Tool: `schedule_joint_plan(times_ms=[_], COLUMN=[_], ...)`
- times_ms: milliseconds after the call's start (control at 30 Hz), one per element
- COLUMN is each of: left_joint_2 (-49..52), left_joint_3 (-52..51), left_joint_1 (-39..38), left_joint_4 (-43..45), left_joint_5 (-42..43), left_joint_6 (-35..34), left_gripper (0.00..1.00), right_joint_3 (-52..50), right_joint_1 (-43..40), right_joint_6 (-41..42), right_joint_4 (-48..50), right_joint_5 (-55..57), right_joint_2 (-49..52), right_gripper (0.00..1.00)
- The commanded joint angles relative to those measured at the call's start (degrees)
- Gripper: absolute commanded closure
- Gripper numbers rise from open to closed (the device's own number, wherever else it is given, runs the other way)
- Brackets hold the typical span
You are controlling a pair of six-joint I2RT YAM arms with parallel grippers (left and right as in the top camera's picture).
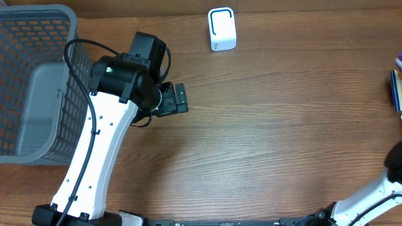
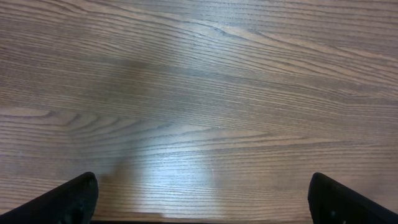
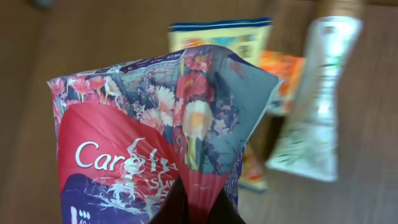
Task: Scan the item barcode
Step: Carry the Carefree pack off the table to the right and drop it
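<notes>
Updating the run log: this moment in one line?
left gripper open, empty | right gripper shut on floral packet | white scanner untouched

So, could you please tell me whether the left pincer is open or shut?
Open. The left pincer shows its fingertips at opposite bottom corners of its wrist view, with table showing between them.
</notes>
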Motion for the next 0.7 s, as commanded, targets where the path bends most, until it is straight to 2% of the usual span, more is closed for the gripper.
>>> schedule_joint_plan(times_ms=[0,33,167,200,333,500,633,667], left_joint_2=[-0.52,-0.52,-0.52,-0.52,-0.52,-0.52,-0.52,-0.52], left_joint_3=[0.79,0.79,0.79,0.79,0.79,0.79,0.79,0.79], left_joint_1=[-0.04,-0.04,-0.04,-0.04,-0.04,-0.04,-0.04,-0.04], left_joint_4=[0.07,0.07,0.07,0.07,0.07,0.07,0.07,0.07], left_joint_5=[-0.39,-0.39,-0.39,-0.39,-0.39,-0.39,-0.39,-0.39], left_joint_6=[0.90,0.90,0.90,0.90,0.90,0.90,0.90,0.90], left_gripper=[0.00,0.00,0.00,0.00,0.00,0.00,0.00,0.00], right_joint_3=[-0.15,-0.15,-0.13,0.00,1.53,2.25,2.25,2.23], right_joint_1=[-4.26,-5.42,-6.88,-7.28,-8.52,-8.79,-8.20,-7.58], right_joint_6=[-3.02,-3.87,-5.97,-5.97,-5.95,-5.95,-5.92,-5.42], right_joint_4=[0.13,0.09,0.28,0.31,-1.81,-2.34,-4.33,-7.30], right_joint_5=[0.09,0.07,0.31,0.31,-2.21,-12.09,-19.43,-22.69], right_joint_2=[3.21,4.04,4.42,4.24,2.73,-5.14,-12.98,-16.48], right_gripper=[0.91,0.79,0.57,0.48,0.38,0.29,0.12,0.04])
